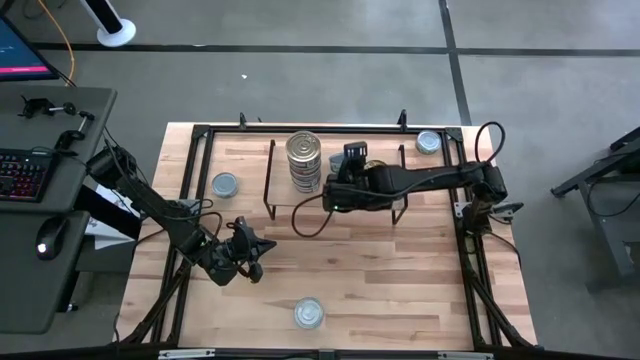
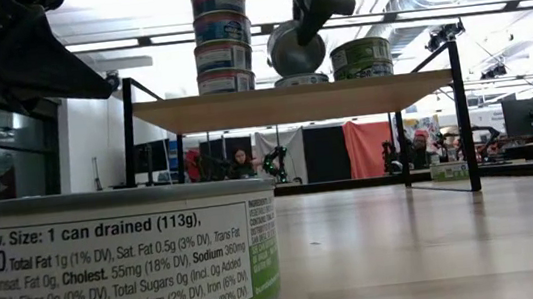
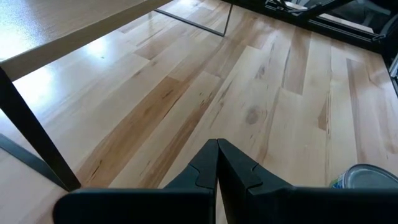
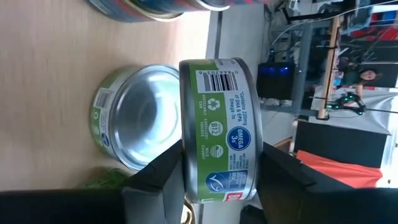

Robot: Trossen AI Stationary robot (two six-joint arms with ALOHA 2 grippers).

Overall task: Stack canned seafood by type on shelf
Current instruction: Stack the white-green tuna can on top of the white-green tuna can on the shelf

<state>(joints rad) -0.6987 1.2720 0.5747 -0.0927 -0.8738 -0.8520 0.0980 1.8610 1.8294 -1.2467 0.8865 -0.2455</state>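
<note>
My right gripper (image 1: 335,195) is over the shelf (image 2: 291,103) and is shut on a green-labelled silver can (image 4: 217,124), held on edge above the board. On the shelf stand a tall stack of cans (image 1: 303,160), which also shows in the low view (image 2: 221,34). Beside it stand a green-labelled can (image 4: 134,115) and a short stack of green-labelled cans (image 2: 362,58). My left gripper (image 1: 248,256) is shut and empty over the bare tabletop at the near left, and its closed fingers show in the left wrist view (image 3: 217,162). My right gripper pinches the can between its two fingers, one finger (image 4: 165,174) on each flat end, with the labelled side wall (image 4: 217,143) facing the wrist. The fingers come slanting down from the table's right. The can is tipped on edge, clear of the shelf board.
Loose cans rest on the tabletop at the left (image 1: 226,184), the far right corner (image 1: 428,142) and the near middle (image 1: 309,313); the near one fills the low view's foreground (image 2: 109,268). Black frame rails (image 1: 190,180) edge the table. A desk with a keyboard (image 1: 25,172) stands to the left.
</note>
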